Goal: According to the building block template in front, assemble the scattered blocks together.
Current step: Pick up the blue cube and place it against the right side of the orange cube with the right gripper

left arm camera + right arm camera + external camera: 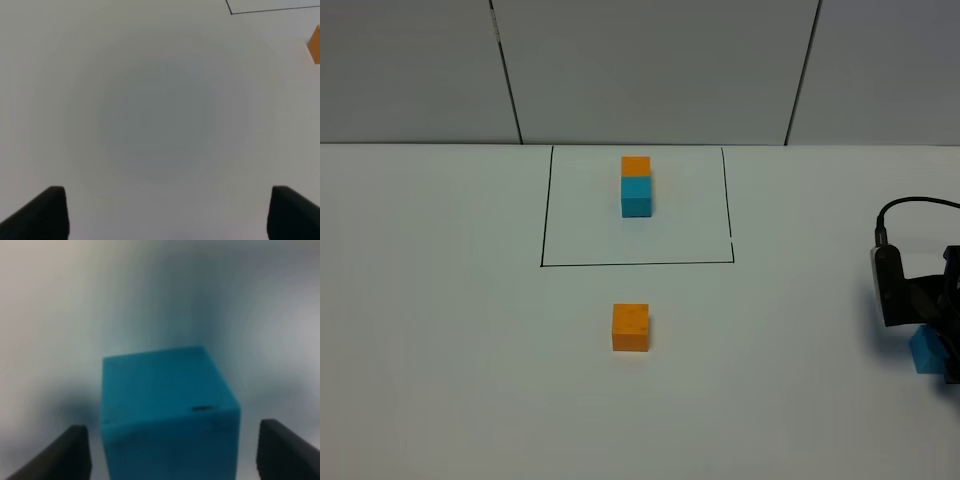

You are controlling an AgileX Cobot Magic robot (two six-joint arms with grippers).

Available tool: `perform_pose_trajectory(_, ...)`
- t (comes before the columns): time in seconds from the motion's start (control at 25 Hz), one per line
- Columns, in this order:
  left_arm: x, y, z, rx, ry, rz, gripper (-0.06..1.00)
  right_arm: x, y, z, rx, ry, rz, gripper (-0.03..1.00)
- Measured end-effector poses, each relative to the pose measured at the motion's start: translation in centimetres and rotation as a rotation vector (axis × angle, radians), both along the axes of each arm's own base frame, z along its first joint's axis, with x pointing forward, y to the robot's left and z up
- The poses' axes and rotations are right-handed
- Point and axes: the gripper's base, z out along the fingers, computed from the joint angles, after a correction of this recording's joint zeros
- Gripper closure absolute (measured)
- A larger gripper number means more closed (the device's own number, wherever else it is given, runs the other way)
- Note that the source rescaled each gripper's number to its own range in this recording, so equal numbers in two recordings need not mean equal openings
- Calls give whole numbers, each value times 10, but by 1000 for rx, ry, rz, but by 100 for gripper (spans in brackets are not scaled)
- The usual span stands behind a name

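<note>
Right claw [172, 460], jaws apart, straddles the loose teal cube [925, 353] near the counter's [440, 350] right edge, a gap at each side. Loose orange cube [630, 328] sits mid-counter, just in front of the framed template [637, 190] toward the far edge. Left claw [162, 215], spread wide, holds nothing.

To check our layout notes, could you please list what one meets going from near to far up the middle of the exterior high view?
Loose orange block → front line of the black frame → template's teal cube → template's orange cube.
</note>
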Motion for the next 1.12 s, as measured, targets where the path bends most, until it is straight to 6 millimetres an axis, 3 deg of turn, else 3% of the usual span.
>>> perform_pose_trajectory(0.36,0,0,0,0,0,0,15,3,0,-8,20,22,-21,29)
perform_pose_trajectory(0.48,0,0,0,0,0,0,15,4,1,-10,32,26,-34,37)
perform_pose_trajectory(0.6,0,0,0,0,0,0,15,3,1,-10,36,36,-41,53)
perform_pose_trajectory(0.76,0,0,0,0,0,0,15,3,2,-11,43,37,-48,90)
perform_pose_trajectory(0.8,0,0,0,0,0,0,15,3,2,-11,44,37,-49,95)
perform_pose_trajectory(1.12,0,0,0,0,0,0,15,6,5,-9,39,46,-38,95)
